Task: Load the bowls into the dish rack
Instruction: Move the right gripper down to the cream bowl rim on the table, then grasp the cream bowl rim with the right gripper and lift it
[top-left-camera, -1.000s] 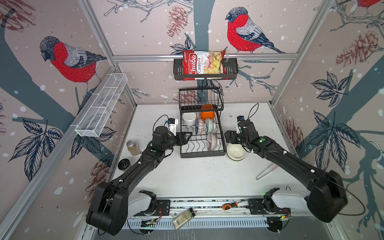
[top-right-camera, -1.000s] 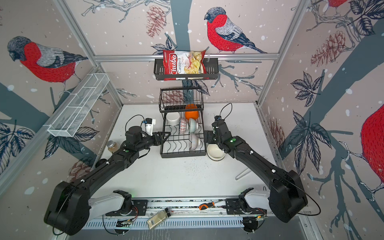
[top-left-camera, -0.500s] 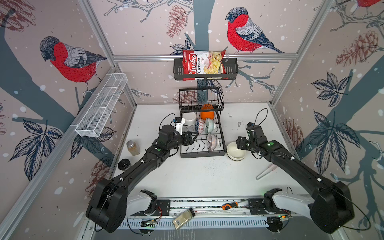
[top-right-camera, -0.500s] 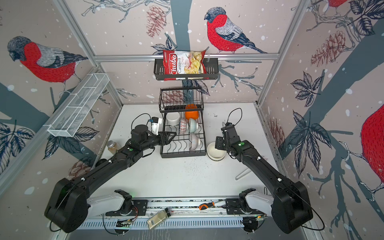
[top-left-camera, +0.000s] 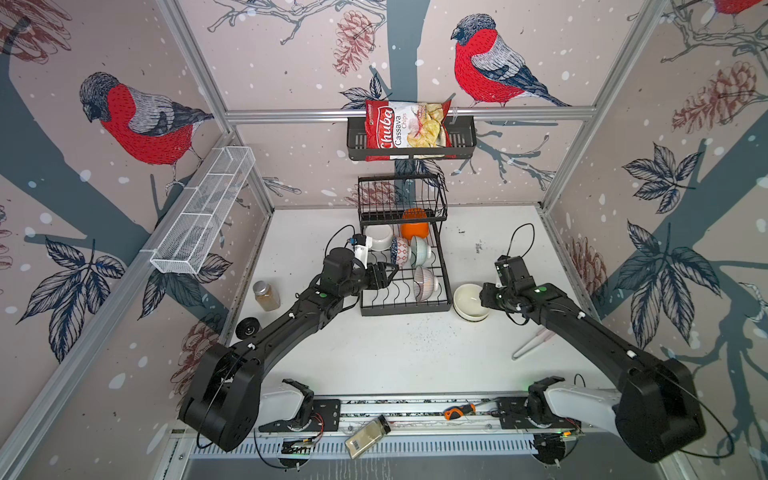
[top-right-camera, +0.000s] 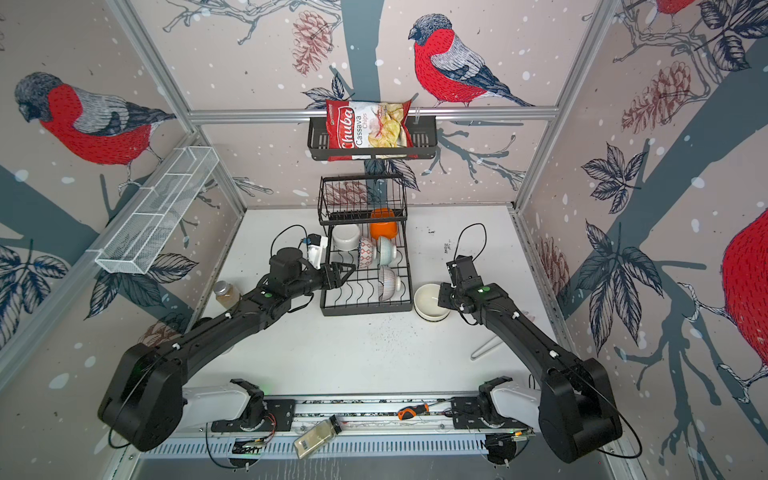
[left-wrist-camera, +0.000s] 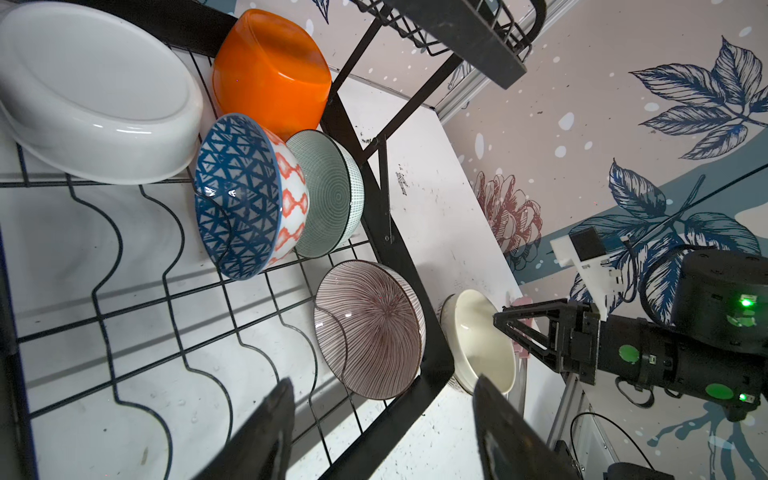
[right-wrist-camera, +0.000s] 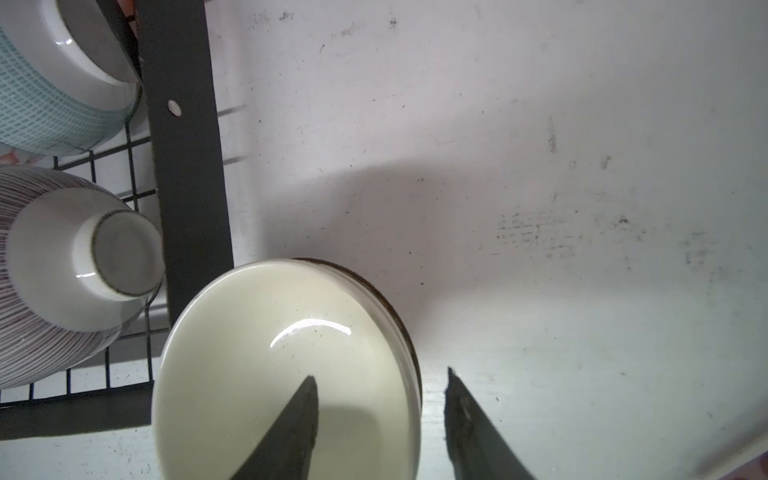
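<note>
Dish rack (top-left-camera: 405, 309) holds five bowls (top-left-camera: 424, 282) on its lower grid; left gripper (left-wrist-camera: 382, 380) hangs parted and empty above it. Cream bowl (top-left-camera: 468, 300) sits in another bowl on the tabletop (top-left-camera: 395, 353) just beside the rack, right gripper (right-wrist-camera: 380, 374) straddling its rim, not yet pinched. A shallow rim pinch could slip, knocking the glazed bowl against the rack.

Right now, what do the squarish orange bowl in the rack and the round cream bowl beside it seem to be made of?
Squarish orange bowl: probably plastic, slightly translucent, with soft dull highlights. Round cream bowl: likely glazed ceramic, glossy, with a sharp bright reflection and a cream rim.
</note>
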